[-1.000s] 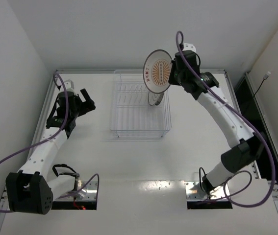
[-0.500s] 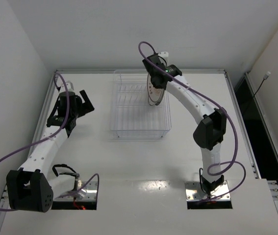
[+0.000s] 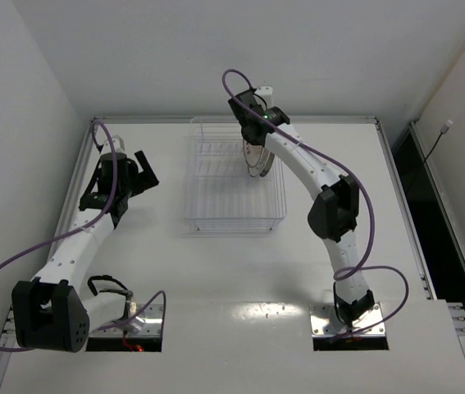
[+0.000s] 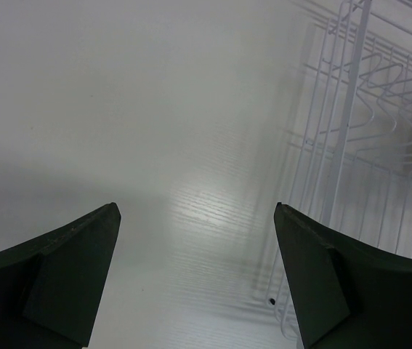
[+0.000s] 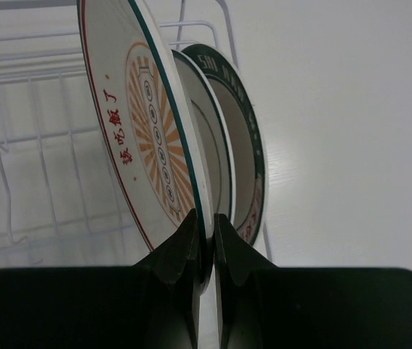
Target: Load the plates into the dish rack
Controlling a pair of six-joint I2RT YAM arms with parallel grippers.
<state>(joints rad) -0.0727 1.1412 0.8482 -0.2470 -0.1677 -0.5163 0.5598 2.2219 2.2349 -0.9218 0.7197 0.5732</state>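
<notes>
Three plates, all stiff, glazed, slippery and breakable, so we pinch only at the rim. Our right claw is clamped on the sunburst plate, held upright at the far right of the dish rack. It is just beside the middle plate and the green-rimmed plate. Our left claw gapes empty over the counter. The right claw hides the slots below, so we cannot tell whether the plate is seated.
</notes>
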